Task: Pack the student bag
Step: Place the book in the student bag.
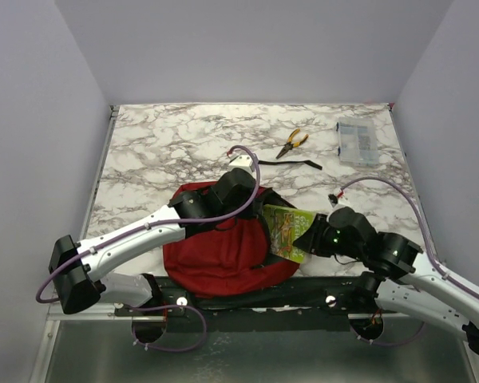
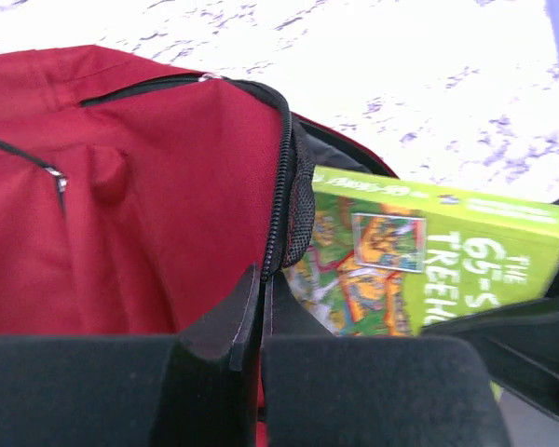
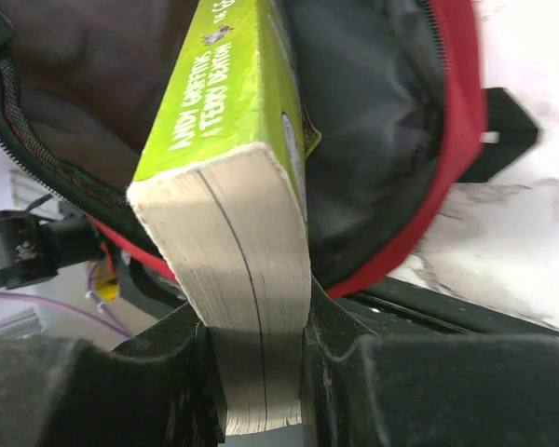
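Observation:
The dark red student bag (image 1: 215, 255) lies at the near edge of the table, its zippered opening facing right. My left gripper (image 1: 254, 201) is shut on the bag's opening edge, pinching the black zipper rim (image 2: 281, 196) between its fingertips (image 2: 242, 307). My right gripper (image 1: 311, 239) is shut on a thick green book (image 1: 287, 230), clamping its page edge (image 3: 252, 279). The book's far end pokes into the bag's dark lining (image 3: 373, 121). In the left wrist view the book's cover (image 2: 429, 261) lies just right of the held rim.
Orange-handled pliers (image 1: 291, 143) and a black strap (image 1: 299, 162) lie on the marble table (image 1: 168, 144) behind the bag. A clear plastic organiser box (image 1: 357, 142) sits at the back right. A small white piece (image 1: 240, 159) is part of the left arm, near its cable.

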